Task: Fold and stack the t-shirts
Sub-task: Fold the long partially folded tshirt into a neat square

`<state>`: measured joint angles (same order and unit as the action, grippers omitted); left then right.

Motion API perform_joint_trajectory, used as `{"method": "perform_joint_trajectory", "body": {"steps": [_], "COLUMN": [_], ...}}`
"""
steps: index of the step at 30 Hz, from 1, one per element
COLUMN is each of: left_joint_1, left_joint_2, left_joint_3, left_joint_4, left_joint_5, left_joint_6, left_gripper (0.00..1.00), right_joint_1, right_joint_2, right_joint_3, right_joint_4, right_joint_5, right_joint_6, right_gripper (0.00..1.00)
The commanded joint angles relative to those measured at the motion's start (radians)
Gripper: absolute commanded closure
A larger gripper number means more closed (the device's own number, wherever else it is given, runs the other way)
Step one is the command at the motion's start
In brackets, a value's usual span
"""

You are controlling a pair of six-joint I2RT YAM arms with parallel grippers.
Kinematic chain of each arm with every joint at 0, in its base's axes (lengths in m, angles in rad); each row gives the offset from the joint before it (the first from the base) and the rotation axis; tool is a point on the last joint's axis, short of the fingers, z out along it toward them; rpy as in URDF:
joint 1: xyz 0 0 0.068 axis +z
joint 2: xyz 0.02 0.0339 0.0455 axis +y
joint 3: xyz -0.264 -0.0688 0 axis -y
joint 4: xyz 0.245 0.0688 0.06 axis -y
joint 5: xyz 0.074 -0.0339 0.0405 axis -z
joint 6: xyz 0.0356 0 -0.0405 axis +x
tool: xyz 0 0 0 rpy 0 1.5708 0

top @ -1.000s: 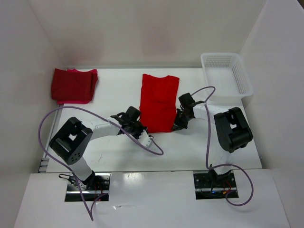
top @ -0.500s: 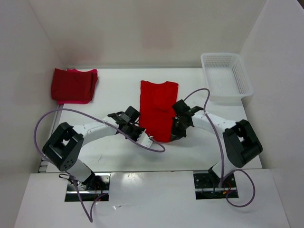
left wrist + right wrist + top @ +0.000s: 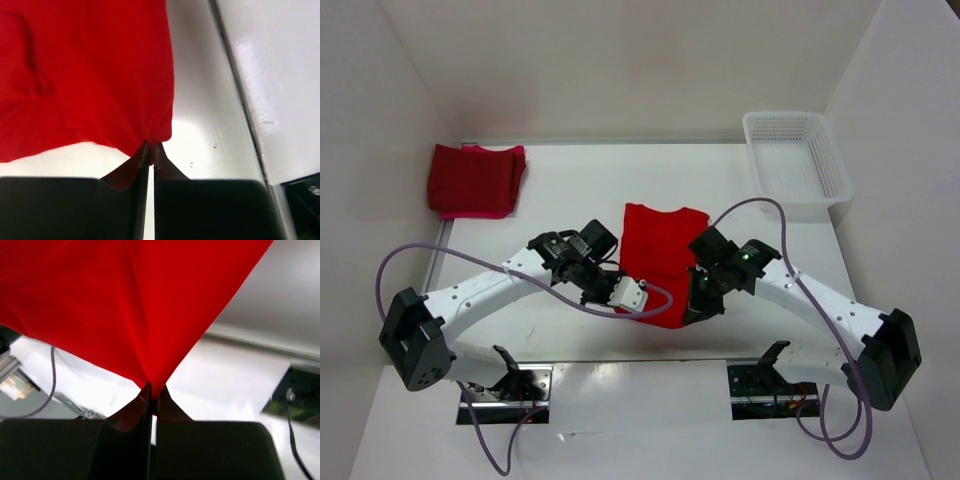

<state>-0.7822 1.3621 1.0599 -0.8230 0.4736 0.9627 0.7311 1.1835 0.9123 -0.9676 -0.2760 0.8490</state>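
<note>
While the left tool (image 3: 151,149) and right tool (image 3: 151,391) are each pinching a near corner of the bright red t-shirt (image 3: 661,245), its length is stretching straight away from both across the bench (image 3: 560,190)

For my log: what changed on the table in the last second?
The left gripper and right gripper, both shut on near corners of the red shirt, pulled it toward the robot. The folded stack and basket stayed put.

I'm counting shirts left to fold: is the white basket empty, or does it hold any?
Empty. The top view shows only bare white mesh inside the basket, with no cloth in it or draped over its rim.
</note>
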Motion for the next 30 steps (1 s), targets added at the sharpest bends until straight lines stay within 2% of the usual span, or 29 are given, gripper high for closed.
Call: {"method": "perform_joint_trajectory", "body": {"steps": [1,4,9,11,12,14,16,22,30], "left_joint_1": [-0.009,-0.009,0.093,0.121,0.148,0.193,0.216,0.236,0.254], "left_joint_2": [-0.035,-0.035,0.043,0.074,0.083,0.115,0.135,0.190,0.256], "left_joint_3": [0.101,0.176,0.253,0.267,0.279,0.304,0.317,0.336,0.356], "left_joint_4": [-0.126,-0.139,-0.113,-0.088,-0.088,-0.045,-0.015,0.174,0.363], "left_joint_5": [0.049,0.049,0.072,0.083,0.083,0.083,0.108,0.108,0.031], "left_joint_6": [-0.074,-0.084,-0.084,-0.084,-0.084,-0.097,-0.113,-0.202,-0.305], "left_gripper": [0.96,0.96,0.96,0.96,0.96,0.96,0.96,0.96,0.96], "right_joint_1": [0.014,0.014,-0.018,-0.057,-0.131,-0.250,-0.301,-0.384,-0.476], "right_joint_2": [-0.067,-0.088,-0.002,0.008,0.008,-0.002,0.016,0.140,0.194], "right_joint_3": [0.112,0.175,0.184,0.184,0.184,0.162,0.151,0.129,0.129], "right_joint_4": [-0.175,-0.215,-0.194,-0.169,-0.149,-0.114,-0.085,0.090,0.155], "right_joint_5": [-0.032,-0.022,-0.034,-0.034,-0.063,-0.106,-0.160,-0.253,-0.299], "right_joint_6": [0.021,0.021,-0.042,-0.077,-0.096,-0.158,-0.211,-0.249,-0.278], "right_gripper": [1.00,1.00,1.00,1.00,1.00,1.00,1.00,1.00,1.00]}}
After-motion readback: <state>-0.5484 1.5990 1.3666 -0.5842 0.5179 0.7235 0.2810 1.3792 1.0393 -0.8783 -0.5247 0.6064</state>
